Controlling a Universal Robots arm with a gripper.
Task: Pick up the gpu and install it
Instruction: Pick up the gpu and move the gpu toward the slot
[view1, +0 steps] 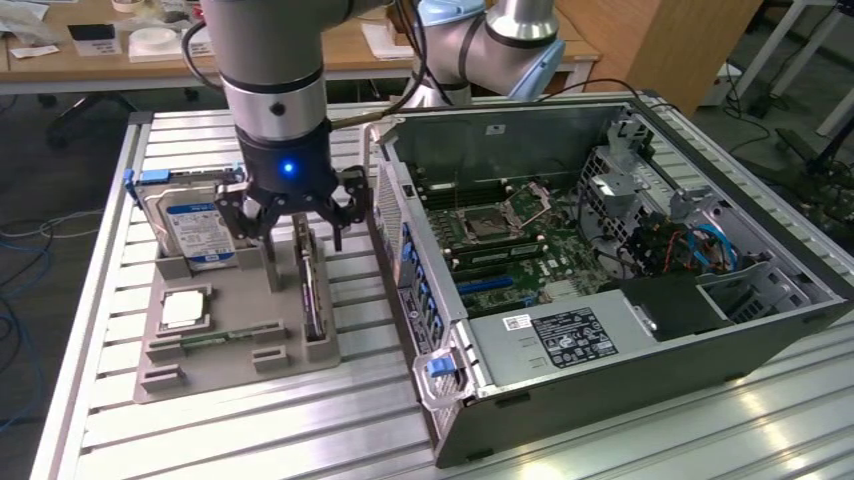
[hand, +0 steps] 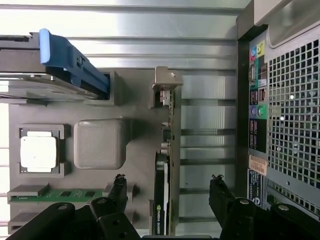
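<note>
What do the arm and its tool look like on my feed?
The arm is a silver-grey tube with pale blue joint caps; a dark cable runs beside it. Its black wrist unit has a glowing blue light. The tool is black, with two jointed, linked fingers.

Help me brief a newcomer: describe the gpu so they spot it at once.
Beside the open computer case lies a grey holder tray. On the tray's side nearest the case, the gpu stands on edge below the open claw. Unlike the boxy hard drive and flat memory stick, it is a thin upright card.
</note>
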